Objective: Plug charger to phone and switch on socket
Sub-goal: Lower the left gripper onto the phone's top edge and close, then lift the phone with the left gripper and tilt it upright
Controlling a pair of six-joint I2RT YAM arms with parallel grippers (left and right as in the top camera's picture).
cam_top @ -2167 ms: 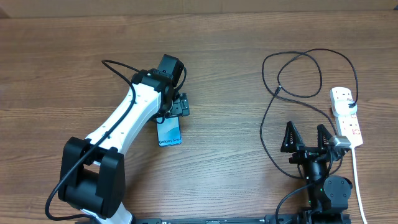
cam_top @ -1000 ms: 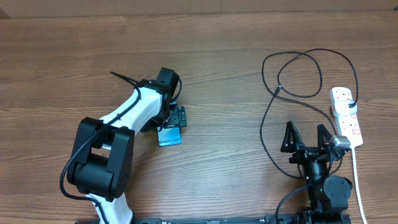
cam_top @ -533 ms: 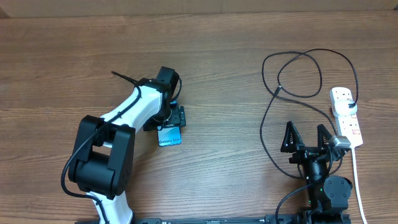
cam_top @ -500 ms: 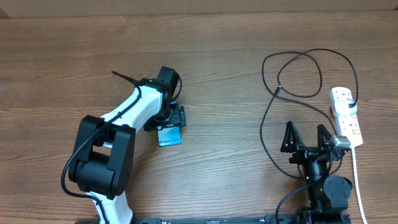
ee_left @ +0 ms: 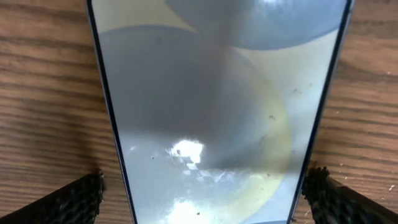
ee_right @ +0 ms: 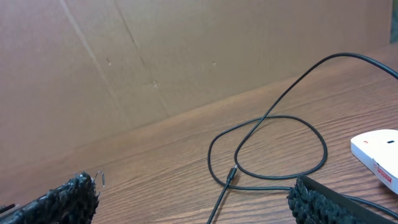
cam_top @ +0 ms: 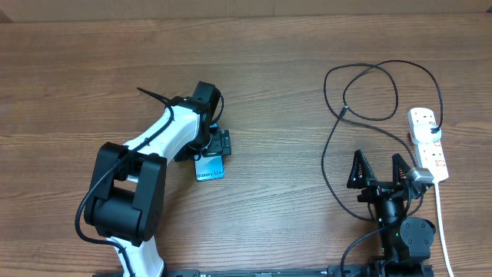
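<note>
The phone (cam_top: pixel 209 171) lies flat on the wooden table, its cyan screen end showing below my left gripper (cam_top: pixel 217 145). In the left wrist view the phone (ee_left: pixel 211 112) fills the frame, and the left gripper (ee_left: pixel 205 199) is open with one finger on each side of it. The right finger is almost at the phone's edge. The charger (cam_top: pixel 332 146) loops in coils at the right, with its plug (cam_top: pixel 344 111) lying free; the plug also shows in the right wrist view (ee_right: pixel 231 176). The socket (cam_top: pixel 427 146) lies at the far right. My right gripper (cam_top: pixel 377 165) is open and empty.
The socket's white cord (cam_top: pixel 441 215) runs toward the near edge beside the right arm. A cardboard wall (ee_right: pixel 155 56) stands behind the table's far edge. The socket's end shows in the right wrist view (ee_right: pixel 379 152).
Since 2.2 s ago the left arm has folded in and its gripper has shifted slightly down over the phone. It has held still for the last half second. The right arm has not moved.
</note>
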